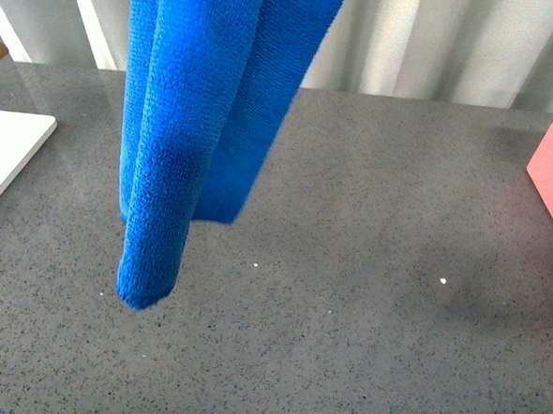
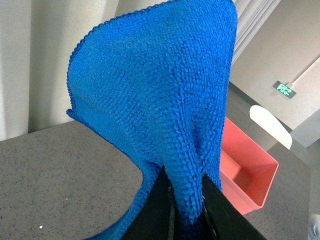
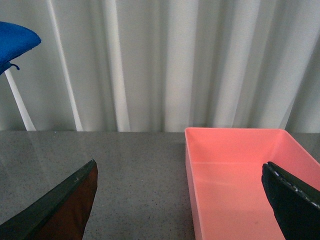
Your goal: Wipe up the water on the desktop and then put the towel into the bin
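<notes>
Towel point(image 1: 197, 118) hangs over table point(image 1: 365, 297) in front view; only wrist views show left fingers point(image 2: 150, 215) clenched on it, right fingers point(image 3: 55, 210) released.

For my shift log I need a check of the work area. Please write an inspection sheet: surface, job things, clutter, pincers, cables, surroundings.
Surface: grey speckled desktop, with a few tiny bright specks; no puddle seen.
Job things: blue towel hangs in folds from the left pincer; pink bin at the right, empty.
Clutter: white board at the left edge.
Pincers: left pincer shut on the towel; right pincer open, holding nothing.
Cables: nothing seen.
Surroundings: pale curtain behind the desktop; green sign on a far wall.
</notes>
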`<state>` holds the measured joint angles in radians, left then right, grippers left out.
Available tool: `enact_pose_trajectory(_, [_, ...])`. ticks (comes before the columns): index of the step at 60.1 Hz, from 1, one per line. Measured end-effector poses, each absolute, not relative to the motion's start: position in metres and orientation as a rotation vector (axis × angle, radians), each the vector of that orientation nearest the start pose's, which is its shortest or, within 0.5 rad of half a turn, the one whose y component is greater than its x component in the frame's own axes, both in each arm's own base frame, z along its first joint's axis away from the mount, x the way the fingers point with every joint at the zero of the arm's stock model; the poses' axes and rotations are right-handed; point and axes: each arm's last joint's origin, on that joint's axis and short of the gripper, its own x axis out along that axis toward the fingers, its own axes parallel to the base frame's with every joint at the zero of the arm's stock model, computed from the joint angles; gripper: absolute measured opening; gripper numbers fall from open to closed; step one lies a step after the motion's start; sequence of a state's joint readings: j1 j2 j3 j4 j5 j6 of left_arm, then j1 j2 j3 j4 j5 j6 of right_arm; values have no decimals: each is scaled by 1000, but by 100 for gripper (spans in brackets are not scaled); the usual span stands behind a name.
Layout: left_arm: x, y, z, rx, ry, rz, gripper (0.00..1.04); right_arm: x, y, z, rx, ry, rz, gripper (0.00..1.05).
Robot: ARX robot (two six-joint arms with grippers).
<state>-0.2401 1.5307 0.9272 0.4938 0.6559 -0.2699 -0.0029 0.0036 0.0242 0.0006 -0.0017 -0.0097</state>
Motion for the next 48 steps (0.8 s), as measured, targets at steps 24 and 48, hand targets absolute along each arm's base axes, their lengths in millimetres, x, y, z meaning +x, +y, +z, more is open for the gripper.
enact_pose_trajectory(24, [321,-97,268,-272,230,-875,4,176,28,174,-23,313,562,98])
enact_pose_trajectory(48, [321,-97,268,-272,230,-875,4,241,84,164,186,274,956,98])
